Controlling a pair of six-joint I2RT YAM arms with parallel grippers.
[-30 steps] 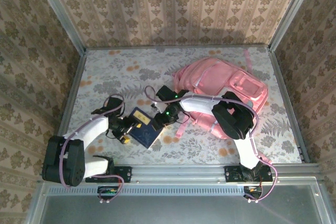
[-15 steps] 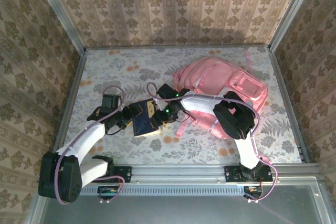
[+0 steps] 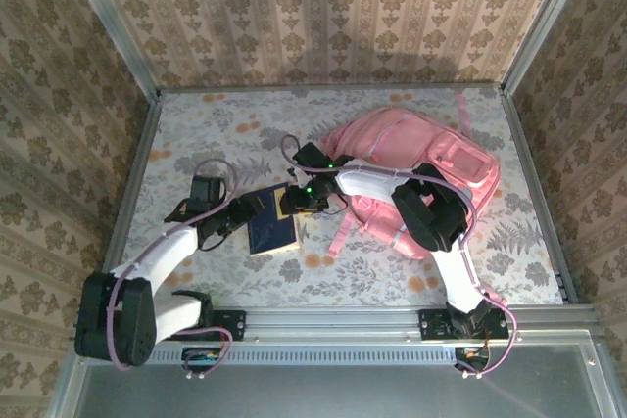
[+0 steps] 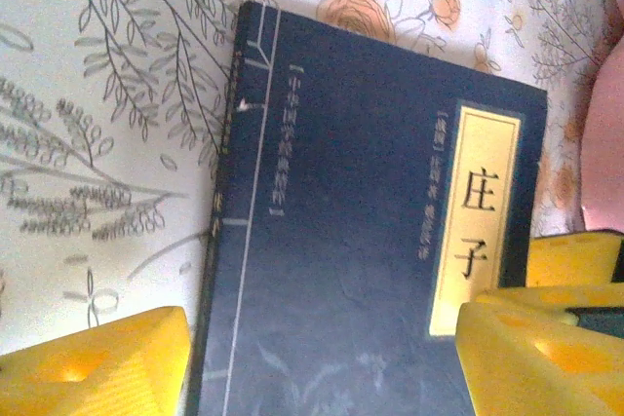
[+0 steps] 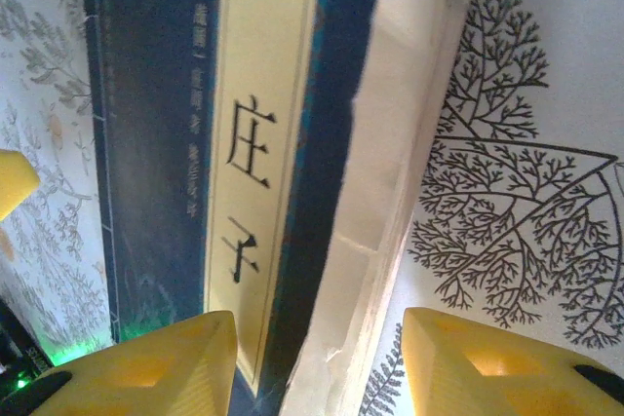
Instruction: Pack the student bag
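The student bag point(image 3: 431, 163) lies on the right of the table point(image 3: 196, 134), the blue book point(image 3: 272, 230) just left of it. We should steady the book on both sides before lifting it bagward. The left gripper point(image 3: 238, 218) straddles its width, not clamping it; the right gripper point(image 3: 297, 205) gapes over the fore-edge. Since a second ago, the book has turned squarer.

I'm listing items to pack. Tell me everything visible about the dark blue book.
The book is dark blue, with a cream label of Chinese characters and pale page edges. It lies closed, cover up, on the floral tablecloth beside the student bag, between the left end effector and right end effector, both open.
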